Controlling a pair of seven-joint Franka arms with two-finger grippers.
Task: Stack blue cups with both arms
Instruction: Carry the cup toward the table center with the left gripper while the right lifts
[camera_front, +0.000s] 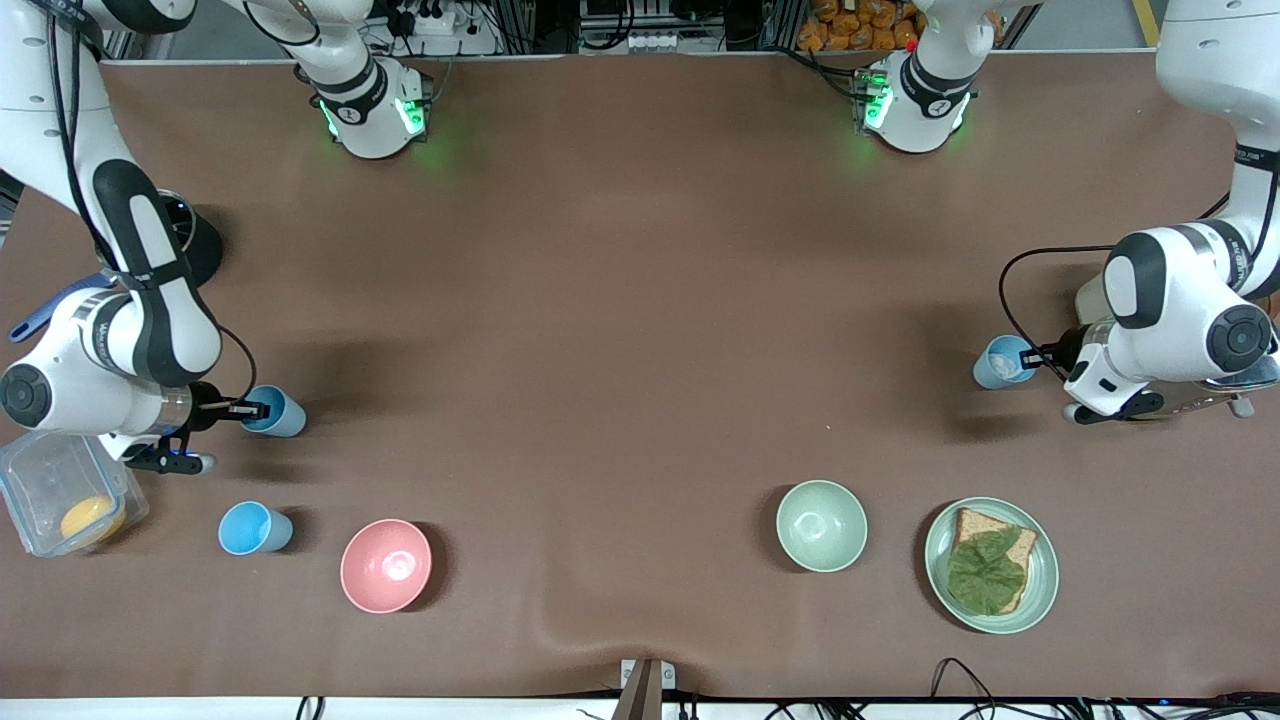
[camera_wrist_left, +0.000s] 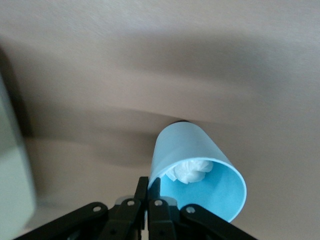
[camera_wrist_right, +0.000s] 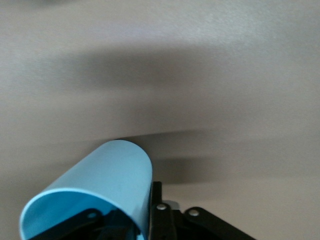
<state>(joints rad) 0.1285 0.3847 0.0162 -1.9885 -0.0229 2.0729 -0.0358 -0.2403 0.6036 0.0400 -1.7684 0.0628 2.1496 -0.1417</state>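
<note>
My right gripper (camera_front: 253, 410) is closing on the rim of a bright sky-blue cup (camera_front: 278, 412) at the right arm's end of the table. In the right wrist view one finger is inside this cup (camera_wrist_right: 100, 192) and one outside, at my right gripper (camera_wrist_right: 149, 212). My left gripper (camera_front: 1033, 357) is shut on the rim of a paler blue cup (camera_front: 1000, 363) at the left arm's end. In the left wrist view it (camera_wrist_left: 152, 189) pinches the cup (camera_wrist_left: 200, 175), which holds a crumpled white wad (camera_wrist_left: 190, 171). A third blue cup (camera_front: 254, 528) stands free, nearer the front camera than the right gripper's cup.
A pink bowl (camera_front: 386, 565) sits beside the free cup. A pale green bowl (camera_front: 821, 526) and a green plate (camera_front: 1040, 590) with bread and a leaf lie toward the left arm's end. A clear box (camera_front: 40, 480) with a yellow item sits under the right arm.
</note>
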